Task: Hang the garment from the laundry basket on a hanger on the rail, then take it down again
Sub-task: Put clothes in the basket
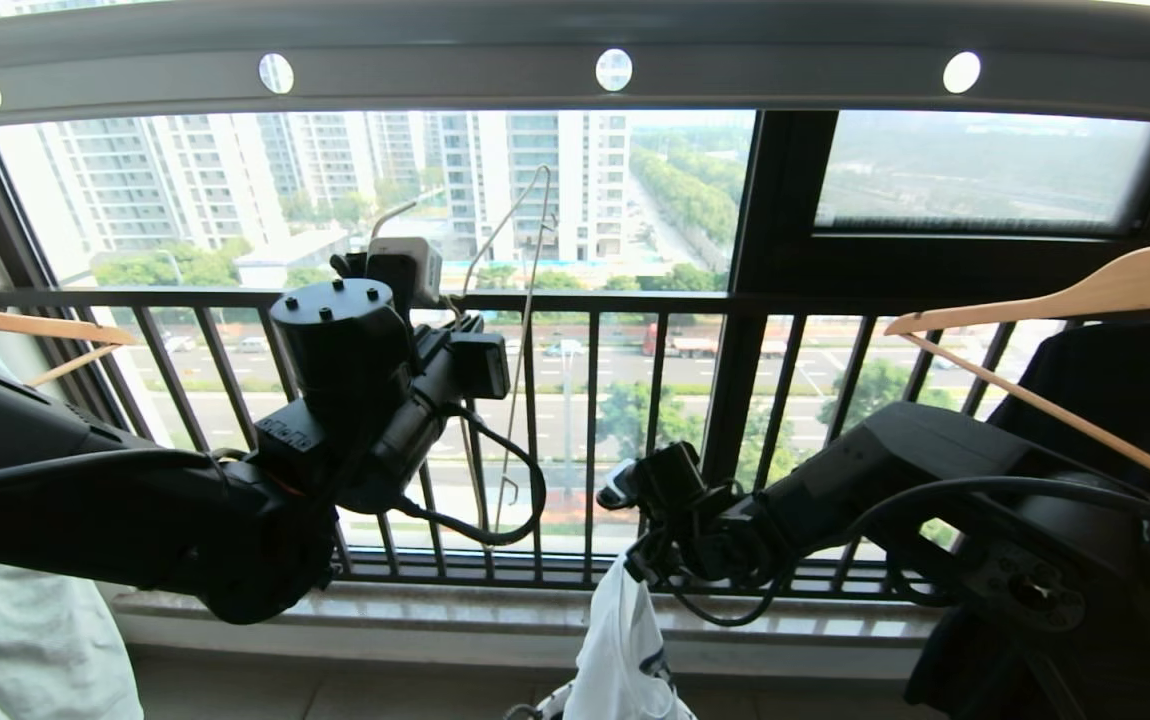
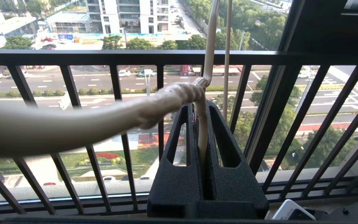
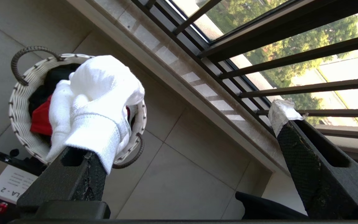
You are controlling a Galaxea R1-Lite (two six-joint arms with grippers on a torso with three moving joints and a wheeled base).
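The grey rail (image 1: 435,70) with round holes runs overhead. Below it my left gripper (image 2: 197,107) is shut on the neck of the cream wire hanger (image 2: 208,46), which stands upright before the window (image 1: 527,300). My right gripper (image 3: 188,105) is low at the centre with its jaws wide apart. The white garment (image 3: 98,93) is draped over one of its fingers and hangs down (image 1: 625,650) above the white woven laundry basket (image 3: 20,102) on the floor. Nothing is between the right fingers.
Wooden hangers hang at the right (image 1: 1085,295) and the left (image 1: 25,325), the right one with a black shirt (image 1: 1115,400). The black barred window railing (image 1: 635,300) and stone sill (image 1: 435,620) lie ahead. A red cloth (image 3: 40,119) lies in the basket.
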